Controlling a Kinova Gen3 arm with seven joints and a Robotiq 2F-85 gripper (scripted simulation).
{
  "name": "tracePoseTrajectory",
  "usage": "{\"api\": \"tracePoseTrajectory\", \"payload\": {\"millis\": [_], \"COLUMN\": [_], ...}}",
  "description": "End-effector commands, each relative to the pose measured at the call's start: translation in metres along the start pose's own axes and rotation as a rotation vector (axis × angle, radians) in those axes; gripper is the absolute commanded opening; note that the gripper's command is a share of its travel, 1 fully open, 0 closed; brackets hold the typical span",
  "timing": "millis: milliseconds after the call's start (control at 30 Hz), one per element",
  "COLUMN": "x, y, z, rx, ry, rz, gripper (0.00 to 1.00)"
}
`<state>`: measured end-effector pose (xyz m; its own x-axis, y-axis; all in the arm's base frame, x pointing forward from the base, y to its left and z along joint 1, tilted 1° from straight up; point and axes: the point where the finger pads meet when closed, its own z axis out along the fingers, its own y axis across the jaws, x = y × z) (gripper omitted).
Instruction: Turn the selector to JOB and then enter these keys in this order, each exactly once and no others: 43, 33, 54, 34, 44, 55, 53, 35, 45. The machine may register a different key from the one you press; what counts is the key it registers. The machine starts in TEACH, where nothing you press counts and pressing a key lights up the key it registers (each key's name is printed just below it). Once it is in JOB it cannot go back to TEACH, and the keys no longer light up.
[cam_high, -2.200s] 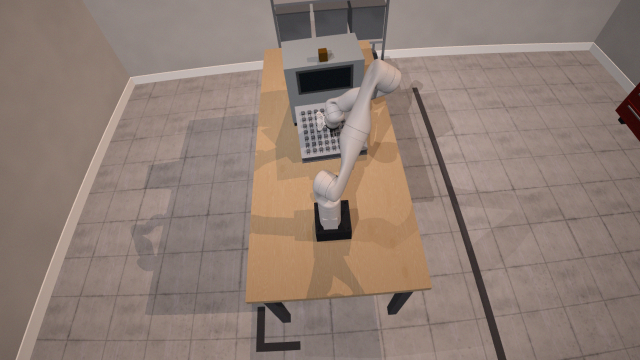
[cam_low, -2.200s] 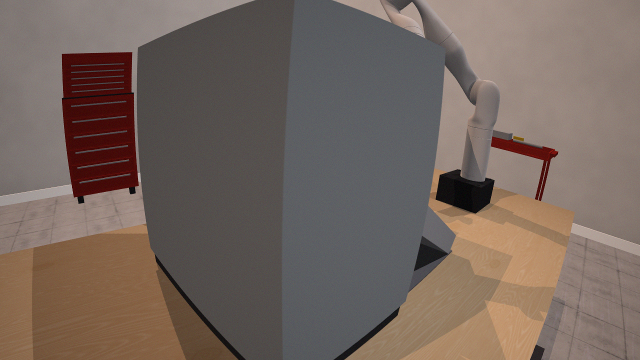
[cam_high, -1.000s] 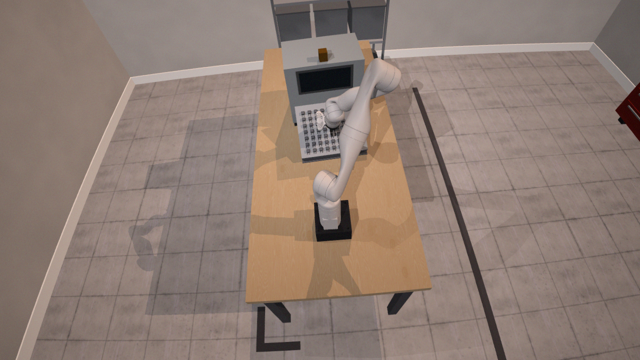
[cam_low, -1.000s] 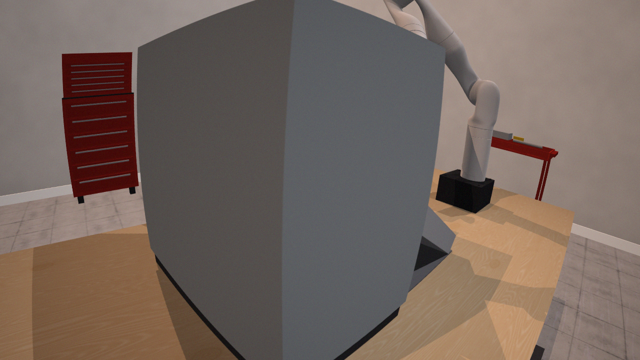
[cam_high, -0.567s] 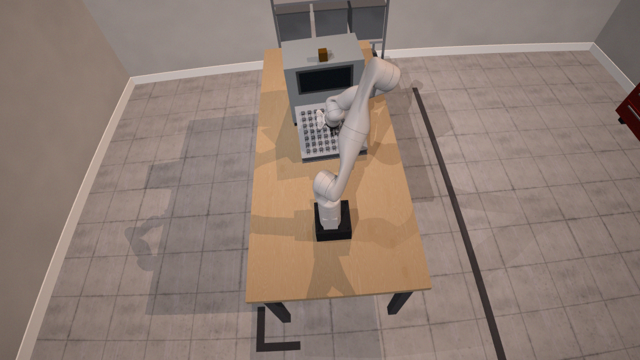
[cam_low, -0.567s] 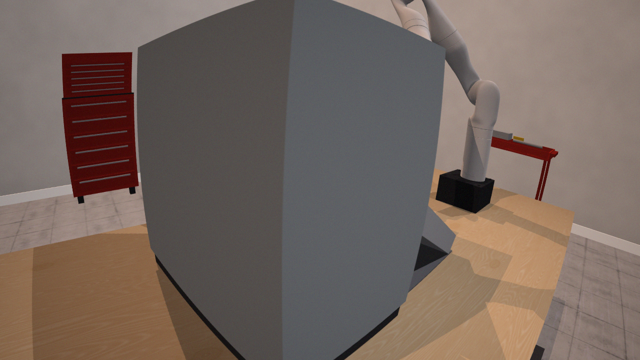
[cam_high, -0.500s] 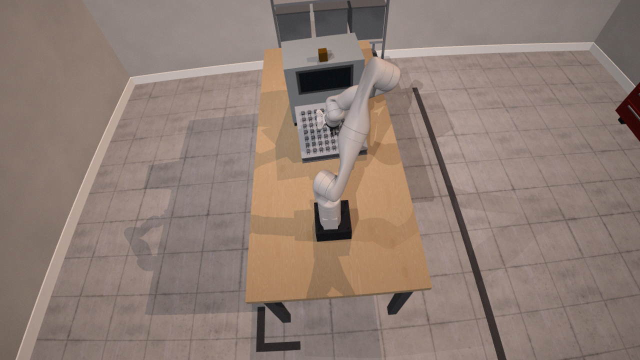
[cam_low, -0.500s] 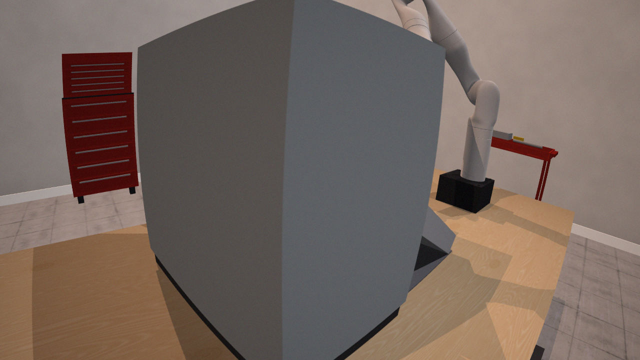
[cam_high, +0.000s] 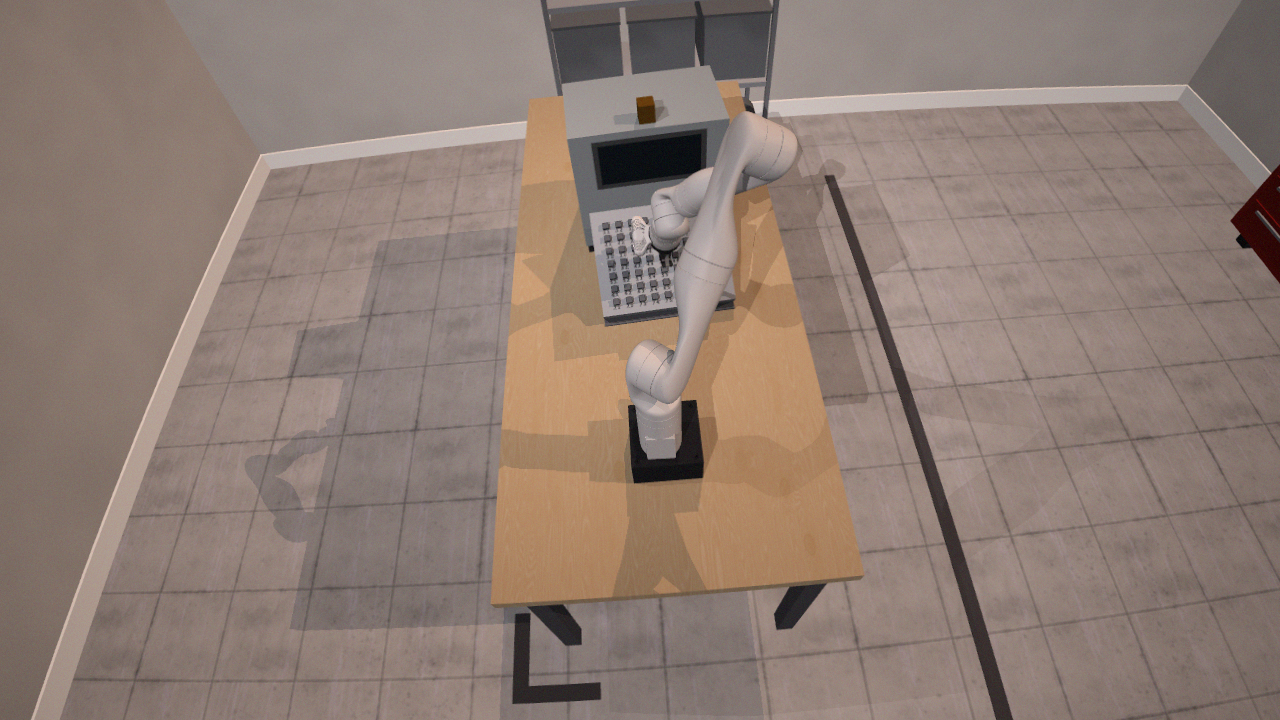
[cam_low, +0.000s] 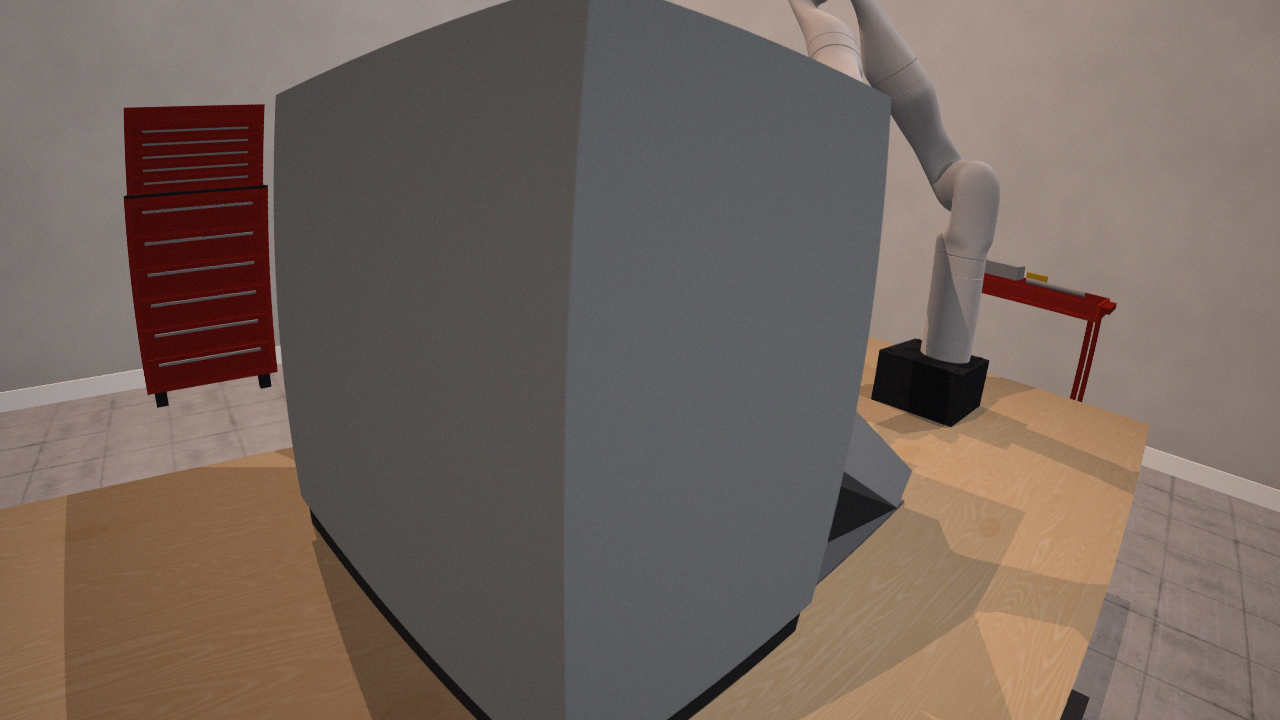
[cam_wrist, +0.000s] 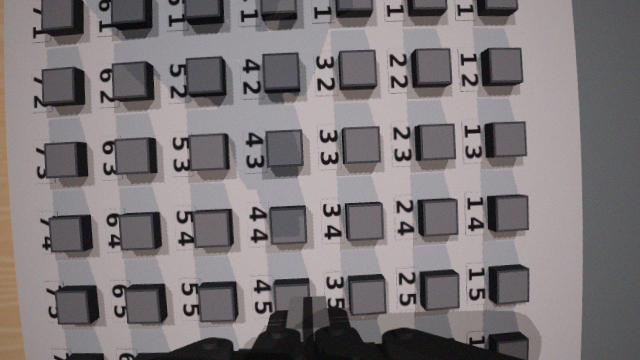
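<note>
The keypad panel (cam_high: 624, 313) (cam_wrist: 552, 200) slopes in front of the grey machine (cam_high: 577, 165) (cam_low: 725, 313). My gripper (cam_wrist: 309, 321) is shut with nothing between its fingers. In the wrist view its tips overlap key 45 (cam_wrist: 287, 289), left of key 35 (cam_wrist: 367, 295); contact cannot be told. Key 43 (cam_wrist: 285, 148), key 33 (cam_wrist: 361, 145), key 53 (cam_wrist: 209, 152), key 54 (cam_wrist: 213, 228), key 44 (cam_wrist: 288, 225), key 34 (cam_wrist: 364, 221) and key 55 (cam_wrist: 218, 301) show. No visible key is lit. The selector is not in sight.
The screen (cam_high: 650, 158) is dark. A brown-orange block (cam_high: 646, 109) sits on top of the machine. The arm (cam_high: 711, 250) hides the keypad's right part in the top view. Its black base (cam_high: 666, 465) (cam_low: 926, 385) stands on the wooden table (cam_high: 563, 528) (cam_low: 1056, 447).
</note>
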<state>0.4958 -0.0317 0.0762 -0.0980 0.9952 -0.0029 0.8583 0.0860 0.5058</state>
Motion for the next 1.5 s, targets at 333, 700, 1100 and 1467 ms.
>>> {"api": "tracePoseTrajectory", "payload": {"millis": [333, 700, 1100, 1467], "x": [-0.001, -0.001, -0.001, -0.001], "y": [0.054, 0.061, 0.061, 0.061], "z": [0.0, 0.001, 0.017, 0.022], "rx": [0.001, 0.001, 0.001, 0.001], "ry": [-0.001, -0.001, -0.001, -0.001], "rz": [0.001, 0.001, 0.001, 0.001], "gripper": [0.1, 0.1, 0.1, 0.1]}}
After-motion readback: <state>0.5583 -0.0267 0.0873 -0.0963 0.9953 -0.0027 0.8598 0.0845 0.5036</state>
